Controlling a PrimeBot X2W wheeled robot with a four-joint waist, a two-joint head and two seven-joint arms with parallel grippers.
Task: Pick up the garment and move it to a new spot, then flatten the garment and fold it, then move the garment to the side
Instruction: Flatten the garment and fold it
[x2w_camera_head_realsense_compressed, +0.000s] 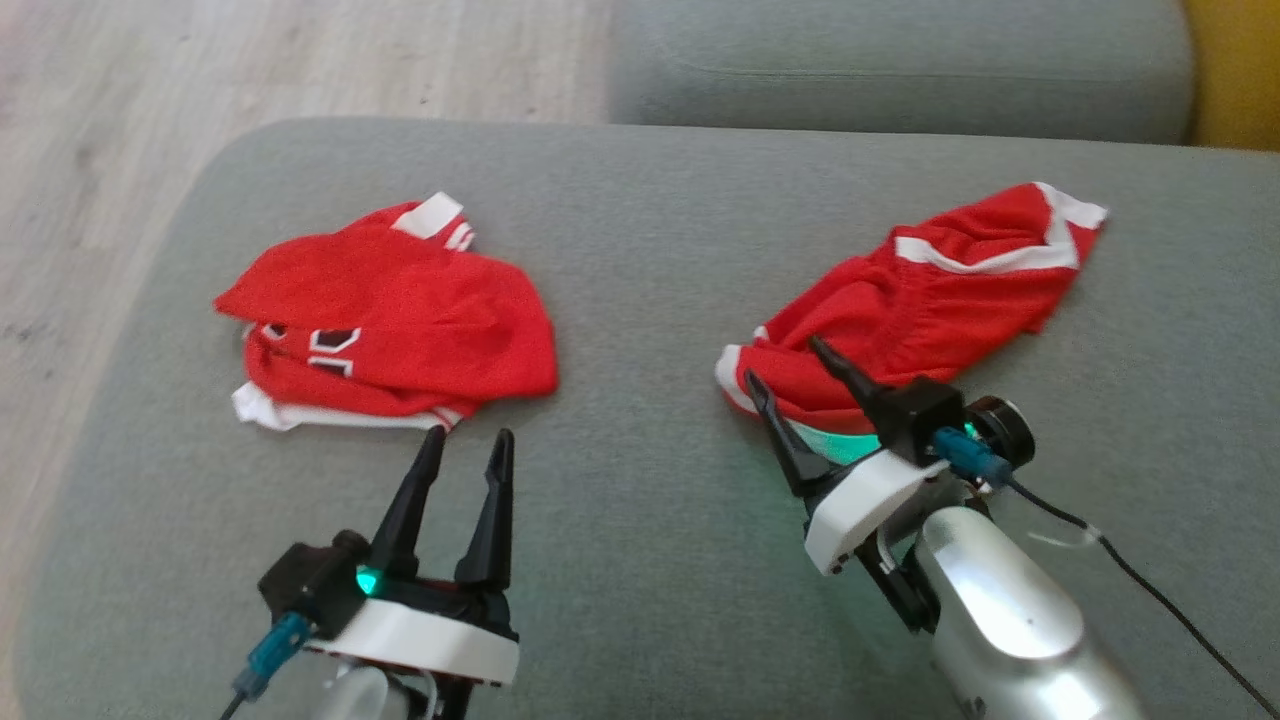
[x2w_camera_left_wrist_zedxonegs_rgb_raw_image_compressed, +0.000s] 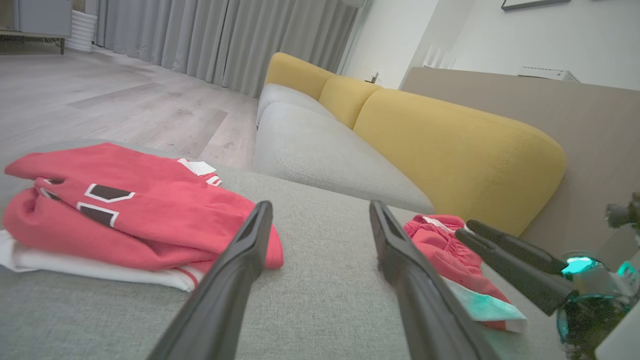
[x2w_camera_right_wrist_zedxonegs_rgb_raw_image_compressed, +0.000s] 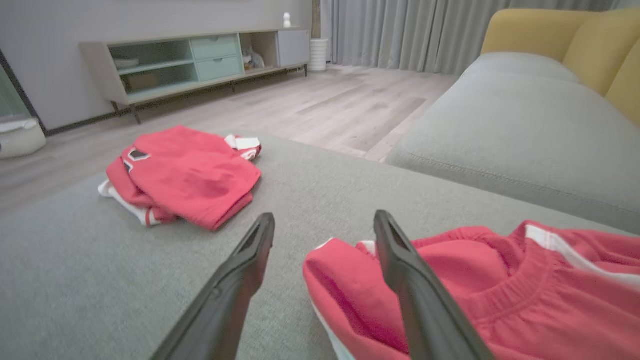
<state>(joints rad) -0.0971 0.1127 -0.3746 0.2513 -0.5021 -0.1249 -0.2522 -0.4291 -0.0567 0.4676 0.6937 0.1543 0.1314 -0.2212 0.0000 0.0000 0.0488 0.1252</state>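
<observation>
The left jaws and right jaws are spread wide, with nothing held. The red shorts, lying partly between the right jaws, could be snagged and rumpled on withdrawal.

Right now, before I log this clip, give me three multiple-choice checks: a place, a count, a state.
1. Where do the red shorts lie relative to the folded red jersey?
A) on the robot's right of it
B) on top of it
C) on the floor
2. How many red garments lie on the grey cushion?
A) one
B) two
C) four
3. How is the right gripper?
A) shut on the jersey
B) shut, lifting the shorts
C) open at the shorts' near edge
Answers: 1 A, the head view shows them apart, shorts rightward; 2 B, jersey and shorts; 3 C, its jaws stand apart.
</observation>
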